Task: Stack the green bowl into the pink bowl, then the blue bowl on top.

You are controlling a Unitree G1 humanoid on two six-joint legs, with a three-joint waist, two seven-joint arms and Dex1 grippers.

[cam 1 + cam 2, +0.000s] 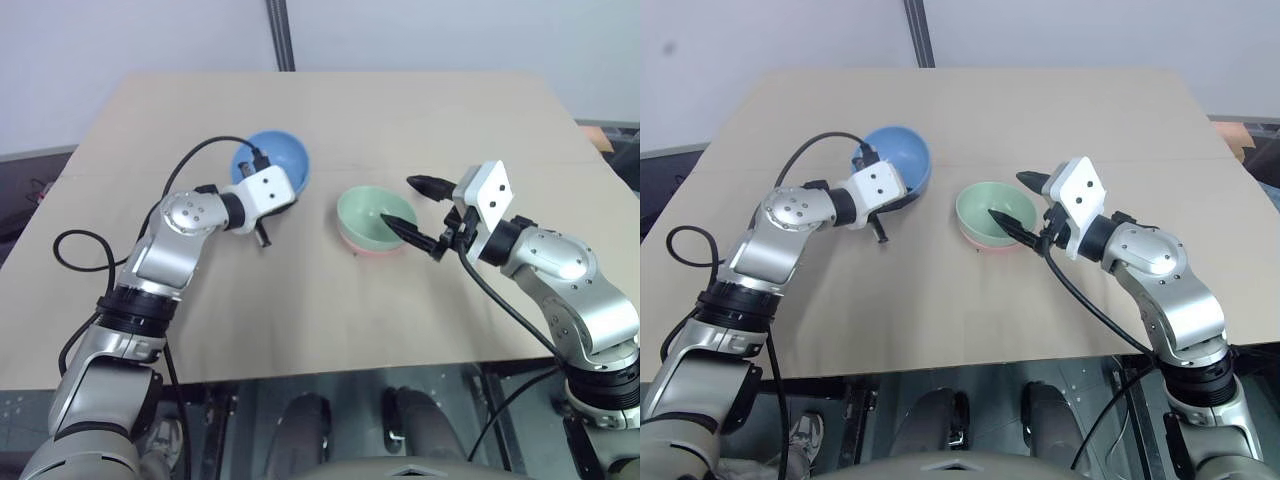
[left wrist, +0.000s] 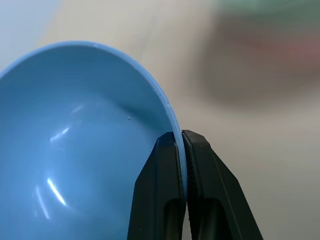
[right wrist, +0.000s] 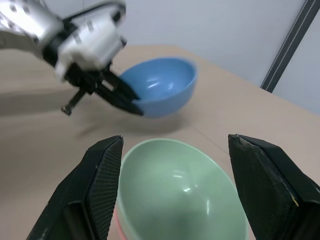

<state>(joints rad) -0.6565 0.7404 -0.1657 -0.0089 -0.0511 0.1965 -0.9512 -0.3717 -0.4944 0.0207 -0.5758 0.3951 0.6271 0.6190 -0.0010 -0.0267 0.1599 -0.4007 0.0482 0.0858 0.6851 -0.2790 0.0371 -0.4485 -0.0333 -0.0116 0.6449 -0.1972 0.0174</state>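
Note:
The green bowl (image 1: 375,215) sits nested inside the pink bowl (image 1: 372,250) in the middle of the table; only a pink edge shows beneath it. My left gripper (image 2: 182,145) is shut on the near rim of the blue bowl (image 1: 280,155), which is tilted and looks raised off the table, to the left of the stacked pair. My right gripper (image 1: 410,205) stands open at the right side of the green bowl, one finger over its rim and nothing between the fingers. The right wrist view shows the green bowl (image 3: 175,190) close below the fingers and the blue bowl (image 3: 160,87) beyond it.
The tan table (image 1: 450,110) stretches wide behind and to both sides of the bowls. A dark pole (image 1: 283,35) rises past its far edge. Black cables loop from both arms near the table's front edge.

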